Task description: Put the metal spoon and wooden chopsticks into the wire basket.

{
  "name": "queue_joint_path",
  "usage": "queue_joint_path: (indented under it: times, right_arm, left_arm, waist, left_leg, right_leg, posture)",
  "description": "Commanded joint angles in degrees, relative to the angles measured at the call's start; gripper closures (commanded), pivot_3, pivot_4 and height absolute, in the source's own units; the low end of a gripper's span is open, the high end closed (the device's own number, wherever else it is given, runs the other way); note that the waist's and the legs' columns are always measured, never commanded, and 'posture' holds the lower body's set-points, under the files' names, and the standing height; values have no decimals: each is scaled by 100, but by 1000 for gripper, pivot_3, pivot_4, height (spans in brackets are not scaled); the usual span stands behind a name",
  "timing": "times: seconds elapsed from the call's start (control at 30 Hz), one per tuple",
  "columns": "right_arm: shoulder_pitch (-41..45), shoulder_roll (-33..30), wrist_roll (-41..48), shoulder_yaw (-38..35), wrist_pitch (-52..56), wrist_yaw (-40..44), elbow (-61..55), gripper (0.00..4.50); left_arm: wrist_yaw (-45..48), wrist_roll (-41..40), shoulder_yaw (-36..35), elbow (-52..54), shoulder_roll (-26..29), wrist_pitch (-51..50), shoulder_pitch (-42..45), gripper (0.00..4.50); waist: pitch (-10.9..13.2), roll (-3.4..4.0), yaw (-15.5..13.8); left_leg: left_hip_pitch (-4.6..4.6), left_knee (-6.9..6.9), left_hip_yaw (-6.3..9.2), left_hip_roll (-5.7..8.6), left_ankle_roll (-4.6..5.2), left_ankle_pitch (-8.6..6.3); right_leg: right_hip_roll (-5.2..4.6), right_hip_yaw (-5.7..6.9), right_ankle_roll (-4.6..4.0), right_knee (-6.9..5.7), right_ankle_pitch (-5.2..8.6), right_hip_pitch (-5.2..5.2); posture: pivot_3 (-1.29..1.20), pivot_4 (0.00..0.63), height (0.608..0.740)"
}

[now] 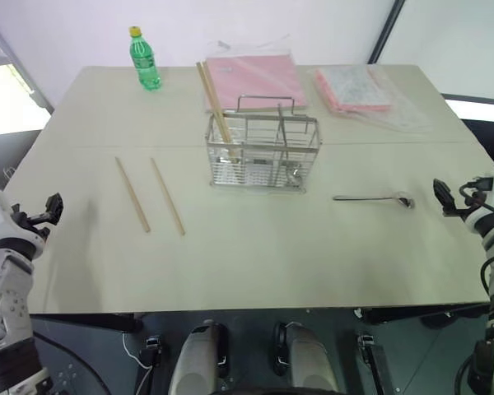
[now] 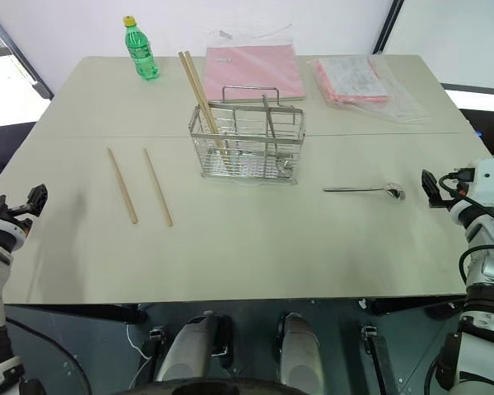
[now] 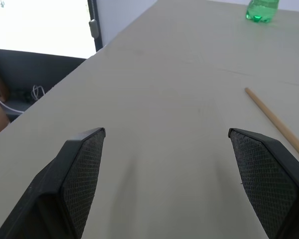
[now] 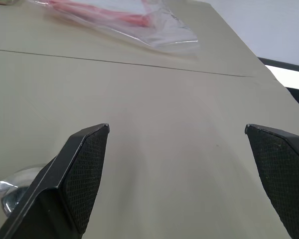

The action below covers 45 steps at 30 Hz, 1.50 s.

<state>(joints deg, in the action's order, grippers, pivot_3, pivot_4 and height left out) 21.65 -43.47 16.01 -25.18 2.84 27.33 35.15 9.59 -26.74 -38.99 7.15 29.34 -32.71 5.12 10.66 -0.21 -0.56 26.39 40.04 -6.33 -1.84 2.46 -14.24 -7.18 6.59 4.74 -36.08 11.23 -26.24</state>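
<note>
Both the left hand (image 1: 56,206) and right hand (image 1: 439,196) were spread apart, empty; 2 pale wooden chopsticks (image 1: 151,195) lay left of centre, the slim metal spoon (image 1: 372,198) right of the silver wire basket (image 1: 263,151) on the beige surface (image 1: 255,255).

I see a pale beige table (image 1: 272,263), tan wooden chopsticks (image 1: 132,194), a silver wire basket (image 1: 263,155), a silver-grey metal spoon (image 1: 372,198), a green bottle (image 1: 145,61) with a yellow cap, and pink packets (image 1: 255,81) in clear plastic.
</note>
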Motion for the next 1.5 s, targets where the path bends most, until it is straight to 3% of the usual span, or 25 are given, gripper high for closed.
queue_joint_path:
  times: [0.03,0.67,0.97,1.1,1.2,1.3,1.5]
  right_arm:
    - [99,-48,21,-60,-101,8,-69,0]
    - [615,-262,-142,239,-221,270,222,0]
    - [2716,-1035,-861,1469,-686,2421,1862,0]
    - [3584,-1077,-1421,2221,-1083,3610,2493,0]
    - [4025,-1009,-1900,2806,-1645,4500,2812,0]
    - [4449,-858,-2437,3358,-2010,4983,3175,0]
    - [4991,-617,-3490,4278,-2315,5201,3735,0]
  left_arm:
    - [10,32,-46,272,66,196,-46,348]
    - [81,-48,44,297,273,138,222,348]
    - [1113,-2111,655,1819,906,-1502,901,348]
    - [2158,-3105,1129,2656,1575,-2074,723,348]
    - [2813,-3301,1645,3012,2029,-2133,644,348]
    - [3032,-3298,2147,2981,2077,-2037,876,348]
    - [3067,-3025,2782,2870,1935,-1852,1438,348]
  waist:
    - [0,0,-5]
    - [0,0,-5]
    - [2,1,46]
    - [3,0,138]
    - [12,18,164]
    - [14,24,154]
    - [15,24,138]
  left_leg:
    - [0,0,0,0,0,0]
    - [0,0,0,0,-5,4]
    - [-1,-1,1,1,-35,23]
    - [1,-3,2,0,-41,26]
    - [1,-7,0,1,-45,28]
    - [0,-8,0,1,-52,32]
    - [1,-5,3,2,-57,36]
  right_leg:
    - [0,0,0,0,0,1]
    - [0,0,1,-1,0,0]
    - [1,-2,15,-2,-9,0]
    - [3,-2,15,-2,-8,-2]
    - [4,-3,15,-2,-8,-6]
    - [6,-4,14,-3,-8,-6]
    - [9,-6,15,-3,-8,-4]
  posture:
    - [0,150,699]
    - [0,150,699]
    - [0,150,699]
    - [0,150,699]
    - [0,150,699]
    - [0,150,699]
    - [0,150,699]
